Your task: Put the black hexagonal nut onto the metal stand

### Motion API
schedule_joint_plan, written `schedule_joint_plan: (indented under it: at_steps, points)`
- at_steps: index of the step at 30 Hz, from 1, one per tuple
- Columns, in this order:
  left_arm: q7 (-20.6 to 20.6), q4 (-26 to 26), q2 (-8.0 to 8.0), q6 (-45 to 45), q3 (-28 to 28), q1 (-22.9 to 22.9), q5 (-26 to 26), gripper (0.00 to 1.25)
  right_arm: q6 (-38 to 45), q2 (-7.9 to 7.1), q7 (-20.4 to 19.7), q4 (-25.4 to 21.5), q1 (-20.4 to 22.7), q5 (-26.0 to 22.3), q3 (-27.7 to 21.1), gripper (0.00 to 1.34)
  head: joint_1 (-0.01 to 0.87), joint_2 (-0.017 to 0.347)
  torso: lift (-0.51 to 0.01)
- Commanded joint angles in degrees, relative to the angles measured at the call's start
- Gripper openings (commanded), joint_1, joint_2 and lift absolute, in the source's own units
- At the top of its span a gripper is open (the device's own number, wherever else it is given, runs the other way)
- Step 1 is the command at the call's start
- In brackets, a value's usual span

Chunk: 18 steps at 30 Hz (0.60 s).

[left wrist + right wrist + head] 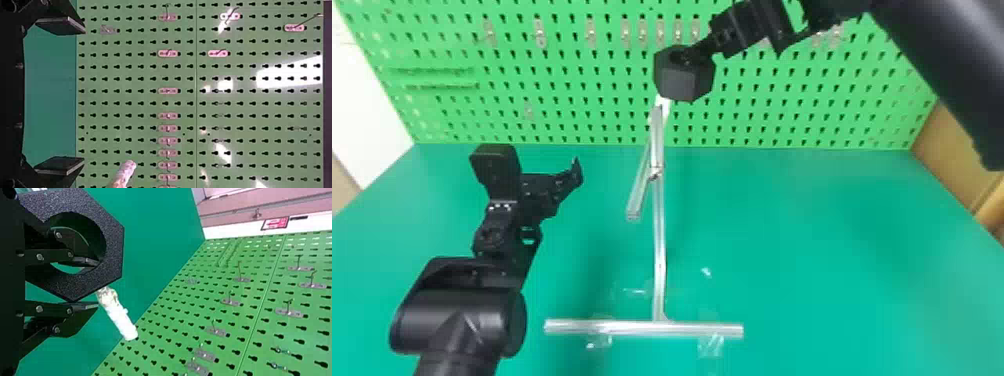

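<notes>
Your right gripper [95, 284] is pinching the wall of the black hexagonal nut [684, 82], one finger inside the hole, and in the head view the nut hangs toward the far edge of the desk [807, 240], beside the white tip [123, 323] of the metal stand [659, 225]; your left gripper [83, 95] is spread wide. To seat it well, I'd line the free part of the hole up with that tip, ease it on and only then let go. You have one nut, one stand and two grippers.
</notes>
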Motion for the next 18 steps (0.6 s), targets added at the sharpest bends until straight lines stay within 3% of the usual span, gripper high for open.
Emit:
schedule_joint_plan:
  at_steps: [1, 18]
  points:
    - [0.08, 0.00, 0.00, 0.00, 0.00, 0.00, 0.06, 1.13, -0.41, 0.62, 0.00, 0.33, 0.21, -0.42, 0.13, 0.32, 0.693, 0.081, -0.001]
    - [-0.01, 0.09, 0.00, 0.09, -0.09, 0.08, 0.06, 1.13, -1.46, 1.77, 0.00, 1.56, 0.91, -1.48, 0.39, 0.32, 0.693, 0.081, -0.001]
